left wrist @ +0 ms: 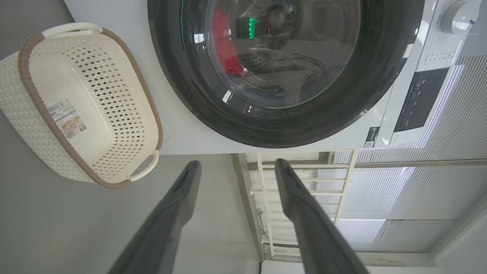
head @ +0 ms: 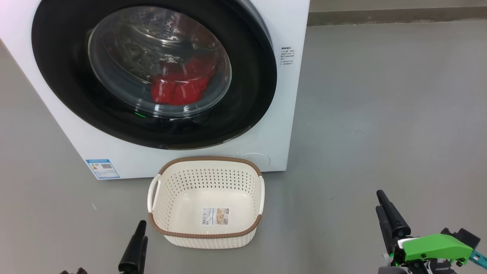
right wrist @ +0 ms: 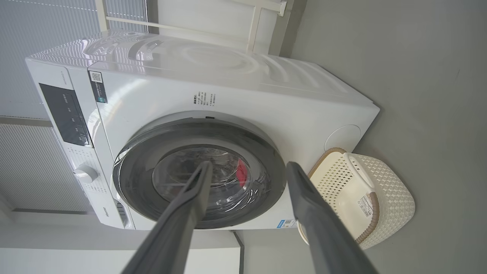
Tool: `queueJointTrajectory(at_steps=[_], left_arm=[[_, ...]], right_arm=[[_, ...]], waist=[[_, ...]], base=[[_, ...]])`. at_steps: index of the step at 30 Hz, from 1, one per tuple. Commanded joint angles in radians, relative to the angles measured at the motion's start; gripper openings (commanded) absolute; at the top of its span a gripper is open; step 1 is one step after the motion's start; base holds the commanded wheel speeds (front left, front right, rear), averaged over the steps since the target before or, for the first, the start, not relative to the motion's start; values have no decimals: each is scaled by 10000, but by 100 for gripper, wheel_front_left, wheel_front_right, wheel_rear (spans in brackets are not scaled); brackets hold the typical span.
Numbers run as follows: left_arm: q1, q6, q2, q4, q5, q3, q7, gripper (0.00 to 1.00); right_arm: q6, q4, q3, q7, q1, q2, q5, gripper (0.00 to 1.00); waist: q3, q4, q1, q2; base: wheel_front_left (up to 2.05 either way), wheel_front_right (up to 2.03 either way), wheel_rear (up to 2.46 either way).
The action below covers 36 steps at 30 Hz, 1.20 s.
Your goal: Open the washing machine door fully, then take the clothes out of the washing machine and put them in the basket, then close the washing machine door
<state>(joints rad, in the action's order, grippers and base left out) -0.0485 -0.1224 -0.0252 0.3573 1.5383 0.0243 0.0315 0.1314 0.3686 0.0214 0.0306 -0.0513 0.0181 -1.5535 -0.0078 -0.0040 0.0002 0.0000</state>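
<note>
The white washing machine stands ahead of me, and its round black-rimmed door looks shut against its front. Through the glass the red clothes lie low in the drum. The cream basket with a brown rim sits on the floor just before the machine, with nothing in it but a sticker. My left gripper is low, left of the basket, open and holding nothing. My right gripper is low at the right, also open and holding nothing. Both wrist views show the door and the basket.
Grey floor spreads to the right of the machine up to a wall's baseboard. The machine's dark control panel and knob sit above the door. A small blue label marks its lower front corner.
</note>
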Motion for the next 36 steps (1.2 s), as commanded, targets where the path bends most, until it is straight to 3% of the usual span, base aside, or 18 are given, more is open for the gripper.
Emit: queueJointTrajectory(at_steps=[1,15,36], left_arm=[[-557,-5,-196,-358,-415,-65,-142,100],[-692,54,-118,-677,-2222,-47,-524,100],[-993,322,-142,-1073,-6010,287,-1140,100]], right_arm=[[-2,-253,-103,-128,-617,106,266,100],[-3,-210,-355,-511,-898,109,1679,100],[-4,-239,-645,-1128,-1379,161,5007,100]], waist=[[-6,-3,-1,0],[-38,-22,-1,0],[-73,-82,-1,0]], base=[[0,0,0],[0,0,0],[0,0,0]])
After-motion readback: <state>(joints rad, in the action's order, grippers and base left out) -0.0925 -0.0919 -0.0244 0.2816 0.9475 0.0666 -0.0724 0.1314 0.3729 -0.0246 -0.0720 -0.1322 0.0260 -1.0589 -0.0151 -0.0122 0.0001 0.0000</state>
